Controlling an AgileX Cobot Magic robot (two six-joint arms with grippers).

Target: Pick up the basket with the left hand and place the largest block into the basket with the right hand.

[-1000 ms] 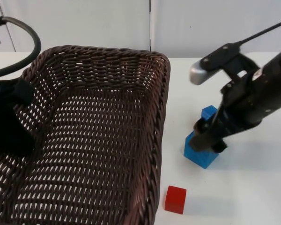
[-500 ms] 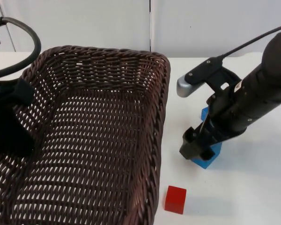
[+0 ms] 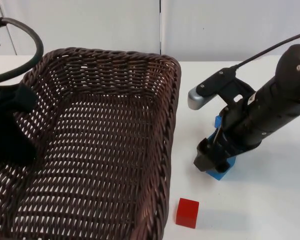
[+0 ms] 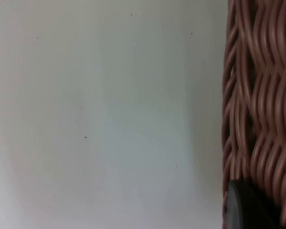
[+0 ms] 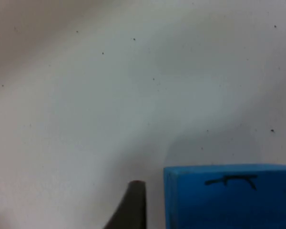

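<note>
The dark brown wicker basket takes up most of the top view and hangs over the white desk. The left claw sits at the basket's left rim, a black mass over the weave. In the left wrist view one black fingertip lies against the basket's woven wall, with bare desk beside it. How far that claw is spread cannot be told from the pictures, though the basket's wall is at its finger.

To the right of the basket, apart from its rim, the right claw is down at the desk over the large blue block. The block's lower corner and edge stick out from under the claw, and the block seems to rest on the desk. In the right wrist view a black fingertip stands just beside the block's near face, with a thin gap of desk showing between them, so the claw is spread wider than the block on that side and is not pinching it. The other finger cannot be seen.

A smaller blue block peeks out behind the right arm, farther from the camera than the large one. A small red block lies on the desk near the basket's right rim, closer to the camera than the large blue block and well apart from the claw.
</note>
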